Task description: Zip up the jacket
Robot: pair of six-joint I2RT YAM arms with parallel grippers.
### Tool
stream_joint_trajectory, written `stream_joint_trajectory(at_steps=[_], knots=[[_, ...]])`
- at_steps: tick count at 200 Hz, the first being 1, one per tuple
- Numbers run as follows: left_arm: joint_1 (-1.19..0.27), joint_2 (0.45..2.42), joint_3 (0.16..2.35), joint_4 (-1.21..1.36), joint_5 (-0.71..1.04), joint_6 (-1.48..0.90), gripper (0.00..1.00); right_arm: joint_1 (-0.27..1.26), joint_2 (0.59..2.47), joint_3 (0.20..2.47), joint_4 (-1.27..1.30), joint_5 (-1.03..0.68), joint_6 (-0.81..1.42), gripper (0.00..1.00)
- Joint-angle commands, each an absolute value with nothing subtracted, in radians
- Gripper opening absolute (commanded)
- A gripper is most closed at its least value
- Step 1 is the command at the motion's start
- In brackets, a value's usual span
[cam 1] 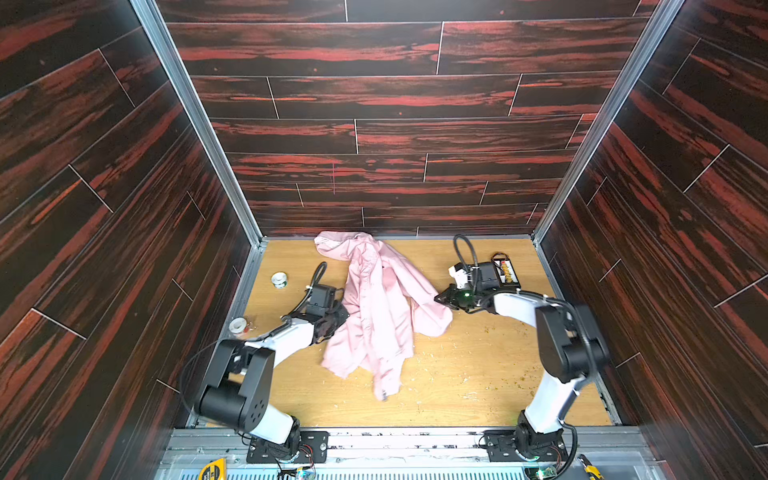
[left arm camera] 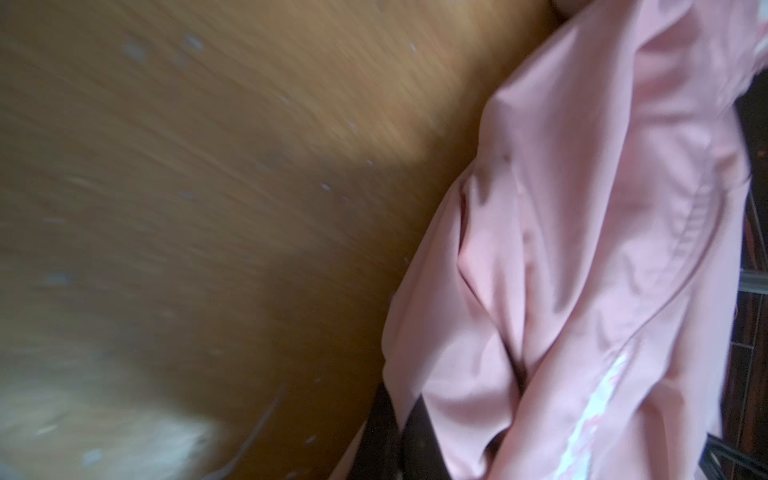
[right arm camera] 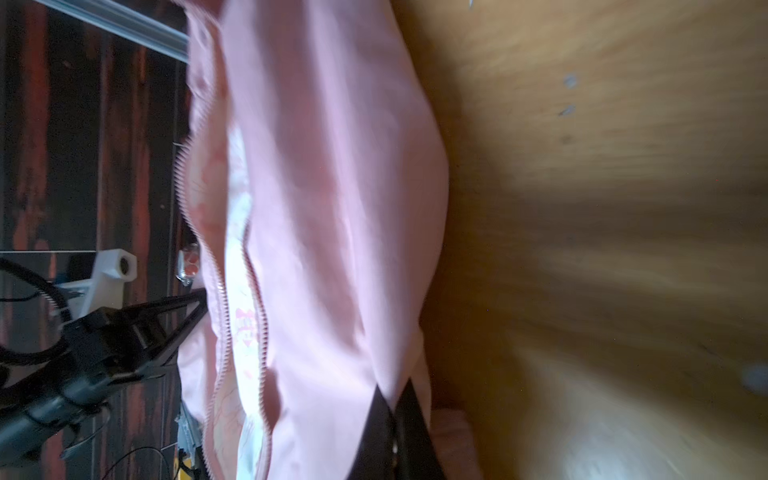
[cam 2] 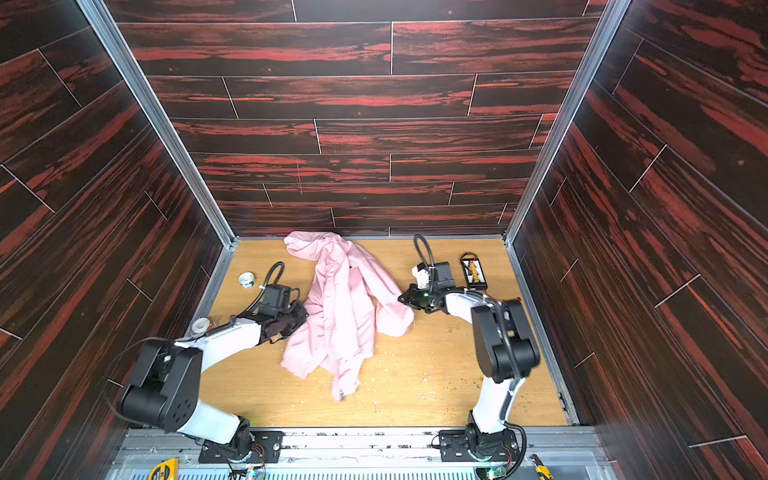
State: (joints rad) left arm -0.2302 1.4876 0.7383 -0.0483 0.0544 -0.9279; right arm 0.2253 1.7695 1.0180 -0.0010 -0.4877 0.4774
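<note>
**Left claw [cam 1: 340,312] and right claw [cam 1: 439,298] both clamped on the jacket [cam 1: 374,307]**

The left claw is closed. In its wrist view its dark fingers [left arm camera: 376,440] pinch a fold of pink cloth at the jacket's left edge. The right claw is closed too. Its wrist view shows its black fingertips [right arm camera: 376,419] meeting on a fold at the jacket's right edge. In both top views the two claws sit on opposite sides of the garment, about level with each other.

The jacket lies crumpled in the middle of the wooden table [cam 1: 478,374], between the two arms. Its far end bunches against the far wall. One long, narrow part trails toward the near edge and ends in the bottom hem. A broad fold spreads to the right, below the right claw.

In the right wrist view the two rows of zipper teeth [right arm camera: 224,307] run side by side but apart. White lining with a pink print shows between them, so the front is unzipped there.

Left of the jacket, two small tape rolls [cam 1: 279,279] [cam 1: 237,325] lie on the table, one far and one nearer. A small wired circuit board [cam 1: 507,270] sits at the far right, behind the right arm. Pale crumbs are scattered over the near half of the table.
</note>
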Motion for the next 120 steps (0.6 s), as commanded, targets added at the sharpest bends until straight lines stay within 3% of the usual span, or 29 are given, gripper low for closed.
stream_joint_trajectory(at_steps=[1,65,102,120], knots=[[-0.201,1.419,0.746,-0.163,-0.025,-0.905,0.00,0.175,1.643,0.977,-0.032,-0.455,0.464,0.00],[-0.174,1.403,0.759,-0.210,-0.002,-0.885,0.00,0.036,1.511,0.932,-0.091,-0.419,0.466,0.00],[-0.176,1.429,0.766,-0.166,0.109,-0.870,0.00,0.004,1.577,1.066,-0.175,-0.434,0.437,0.00],[-0.176,1.452,0.766,-0.140,0.145,-0.870,0.00,0.005,1.618,1.107,-0.194,-0.434,0.452,0.36]])
